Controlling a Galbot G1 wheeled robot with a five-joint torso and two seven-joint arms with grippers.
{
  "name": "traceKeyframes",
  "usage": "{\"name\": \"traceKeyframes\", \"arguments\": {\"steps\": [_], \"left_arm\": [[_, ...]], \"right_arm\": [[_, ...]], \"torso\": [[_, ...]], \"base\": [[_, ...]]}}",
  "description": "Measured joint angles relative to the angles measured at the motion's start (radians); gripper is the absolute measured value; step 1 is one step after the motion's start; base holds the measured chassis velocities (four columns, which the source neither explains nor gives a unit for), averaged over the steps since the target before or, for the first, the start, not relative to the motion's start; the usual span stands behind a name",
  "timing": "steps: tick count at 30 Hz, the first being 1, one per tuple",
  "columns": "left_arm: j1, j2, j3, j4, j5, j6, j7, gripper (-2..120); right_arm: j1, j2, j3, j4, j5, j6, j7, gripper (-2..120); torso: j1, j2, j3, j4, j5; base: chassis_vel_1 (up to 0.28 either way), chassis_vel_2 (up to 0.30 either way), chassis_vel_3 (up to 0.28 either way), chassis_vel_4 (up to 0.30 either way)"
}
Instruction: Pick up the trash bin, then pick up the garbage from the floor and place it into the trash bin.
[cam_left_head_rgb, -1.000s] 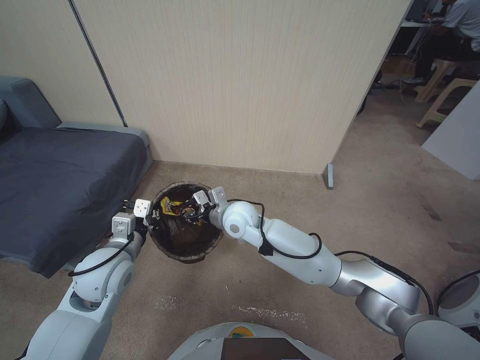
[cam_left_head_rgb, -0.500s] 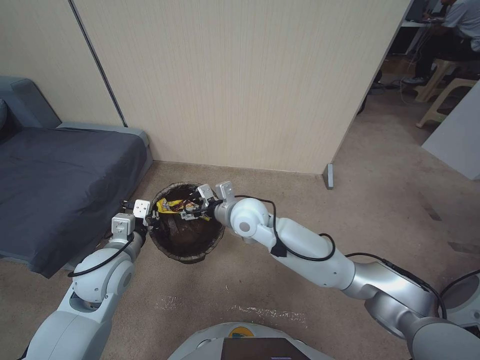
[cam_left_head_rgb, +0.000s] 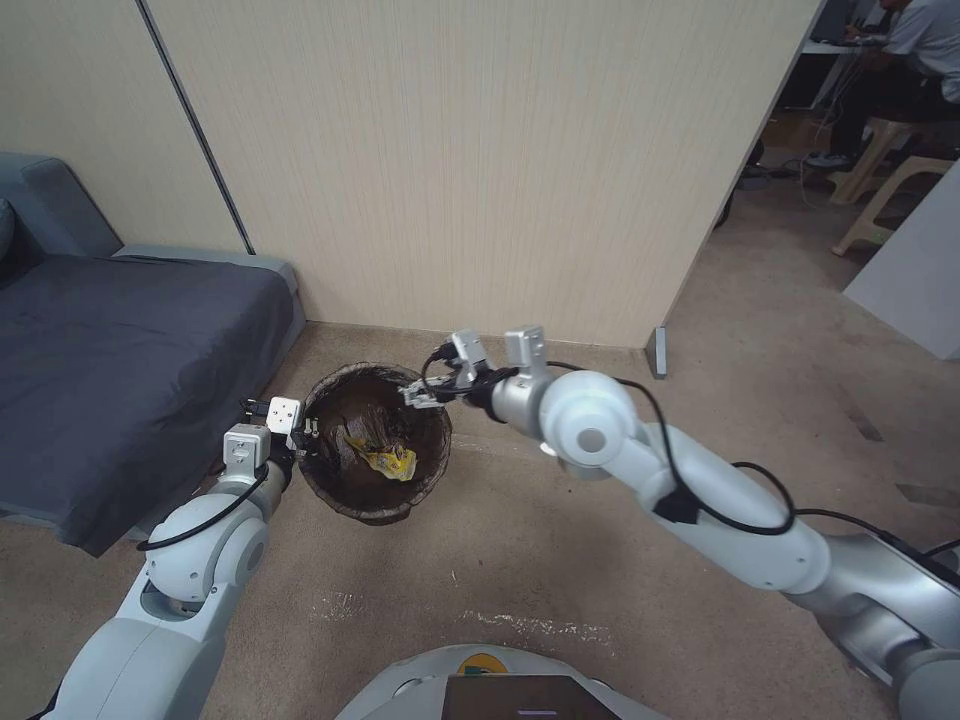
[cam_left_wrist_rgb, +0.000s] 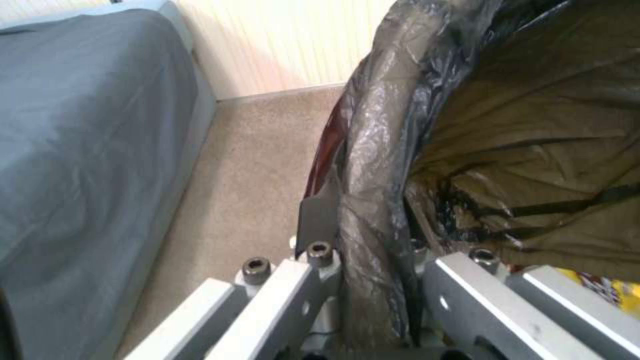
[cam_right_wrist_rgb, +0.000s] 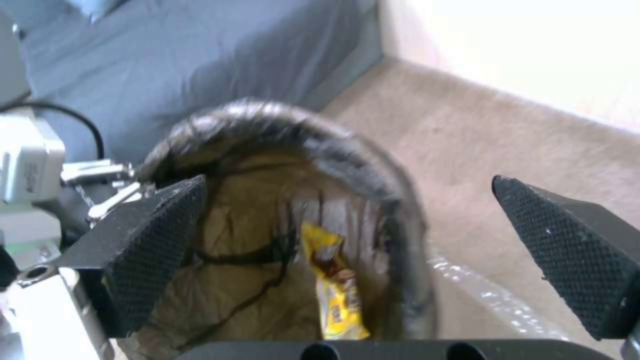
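R gripper (cam_left_head_rgb: 418, 392), jaws apart & empty, hovers at bin's 2 o'clock rim; yellow wrapper (cam_left_head_rgb: 385, 460) lies inside trash bin (cam_left_head_rgb: 335, 490), whose 9 o'clock rim L gripper (cam_left_head_rgb: 300, 440) clamps.

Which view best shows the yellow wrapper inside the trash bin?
Right wrist view: the yellow wrapper lies unobstructed inside the trash bin. Head view shows it smaller; left wrist catches just a yellow corner.

Beige panelled wall (cam_left_head_rgb: 480, 160), tan carpet (cam_left_head_rgb: 620, 560), grey-covered sofa (cam_left_head_rgb: 120, 370) at left
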Motion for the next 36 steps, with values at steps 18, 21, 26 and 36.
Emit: {"name": "traceKeyframes", "arguments": {"steps": [18,21,26,36], "left_arm": [[0.002,-0.002,0.003,0.005,-0.001,0.0,0.002,0],[0.005,-0.002,-0.003,0.001,-0.01,0.0,-0.001,0],[0.023,-0.011,-0.029,-0.022,-0.041,0.0,-0.015,0],[0.047,-0.045,-0.033,-0.047,-0.044,0.0,-0.031,0]], "right_arm": [[-0.376,-0.146,0.396,0.142,-0.152,0.049,-0.048,100],[-0.438,-0.124,0.454,0.145,-0.195,0.057,-0.05,100],[-0.703,-0.013,0.752,0.143,-0.611,0.259,-0.269,100],[-1.018,0.264,0.948,0.147,-1.004,0.539,-0.372,100]], "torso": [[0.0,0.0,0.0,0.0,-0.0002],[0.0,0.0,0.0,0.0002,0.0],[0.0,0.0,0.0,-0.0001,0.0001],[0.0,0.0,0.0,-0.0002,-0.0001]], "base": [[0.0,0.0,0.0,0.0],[0.0,0.0,0.0,0.0],[0.0,0.0,0.0,0.0],[0.0,0.0,0.0,0.0]]}}
